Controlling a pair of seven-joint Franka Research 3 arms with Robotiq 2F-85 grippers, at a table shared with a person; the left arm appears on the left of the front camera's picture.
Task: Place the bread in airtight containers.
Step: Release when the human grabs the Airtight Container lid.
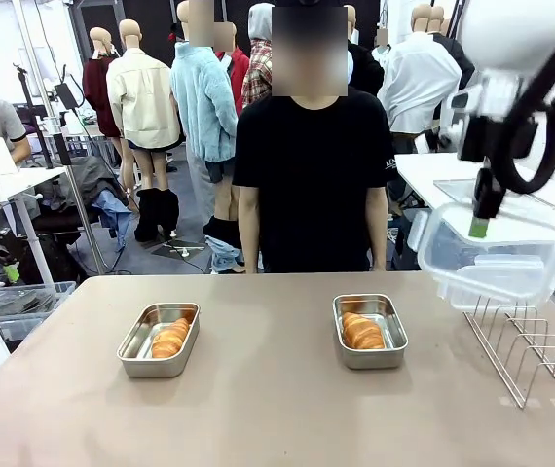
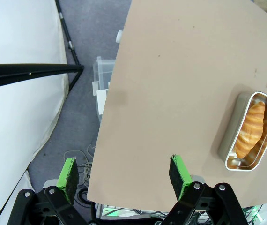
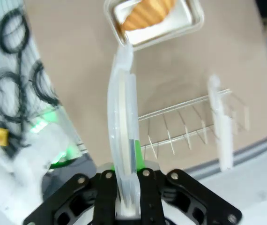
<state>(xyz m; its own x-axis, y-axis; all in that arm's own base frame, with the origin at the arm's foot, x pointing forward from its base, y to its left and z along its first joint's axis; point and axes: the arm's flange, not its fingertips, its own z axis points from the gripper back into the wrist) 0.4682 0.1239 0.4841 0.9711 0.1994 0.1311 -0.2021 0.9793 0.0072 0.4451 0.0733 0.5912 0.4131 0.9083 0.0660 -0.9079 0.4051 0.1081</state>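
Two steel airtight containers stand open on the tan table, each with one golden bread roll inside. The left container [image 1: 132,356] holds a roll [image 1: 170,338], and the right container [image 1: 395,342] holds another roll [image 1: 362,331]. My right gripper [image 1: 479,227] hangs above the table's right side, shut on a clear plastic lid [image 1: 497,258]. The right wrist view shows that lid [image 3: 121,108] edge-on between the fingers, off to the side of the right container [image 3: 196,18] and its roll [image 3: 148,11]. My left gripper [image 2: 124,176] is open over the table's left edge, with a container [image 2: 228,138] and roll [image 2: 249,131] off to its side.
A wire rack [image 1: 531,352] stands at the table's right end, below the held lid, and another clear lid [image 3: 220,126] stands upright in it. A person in a black shirt [image 1: 307,175] stands at the far edge. Bare tabletop lies between and in front of the containers.
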